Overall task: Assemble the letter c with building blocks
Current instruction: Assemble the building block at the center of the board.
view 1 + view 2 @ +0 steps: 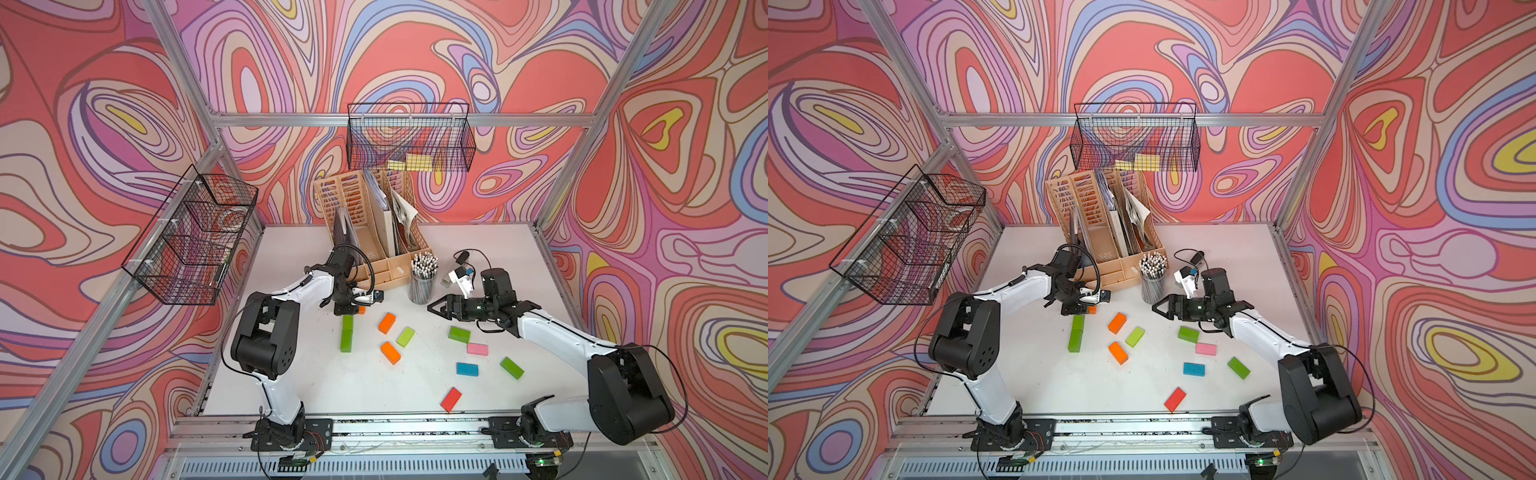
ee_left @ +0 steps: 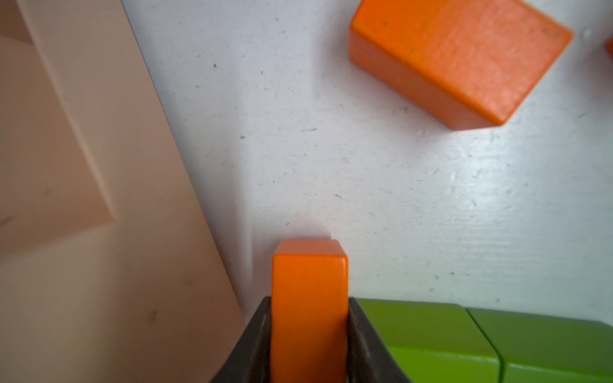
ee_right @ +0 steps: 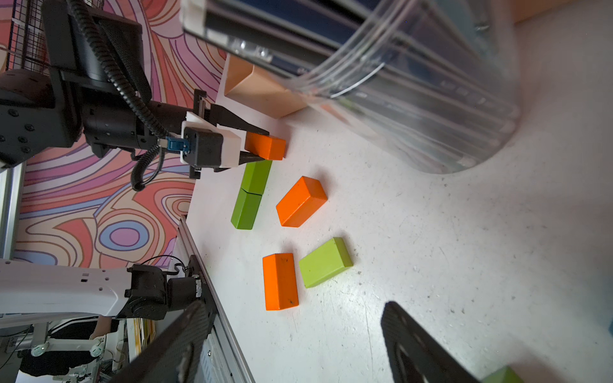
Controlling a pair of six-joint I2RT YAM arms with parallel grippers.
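Two green building blocks [image 1: 347,332] [image 3: 250,195] lie end to end in a straight line on the white table [image 1: 332,386]. At the far end of that line my left gripper [image 1: 353,309] [image 2: 310,300] is shut on an orange block [image 2: 310,282] [image 3: 265,146], which sits low by the green end. Loose blocks lie scattered to the right: two orange [image 1: 387,323] [image 1: 390,352], light green [image 1: 405,336], green [image 1: 459,334], pink [image 1: 477,348], blue [image 1: 467,368], green [image 1: 512,368] and red [image 1: 451,399]. My right gripper [image 1: 434,309] [image 3: 293,306] hovers open and holds nothing.
A clear cup of pencils [image 1: 422,282] stands just behind my right gripper. A beige desk organiser [image 1: 374,232] is close behind my left gripper. A white stapler [image 1: 461,276] lies at the back right. Wire baskets hang on the left wall [image 1: 191,237] and the back wall [image 1: 411,137].
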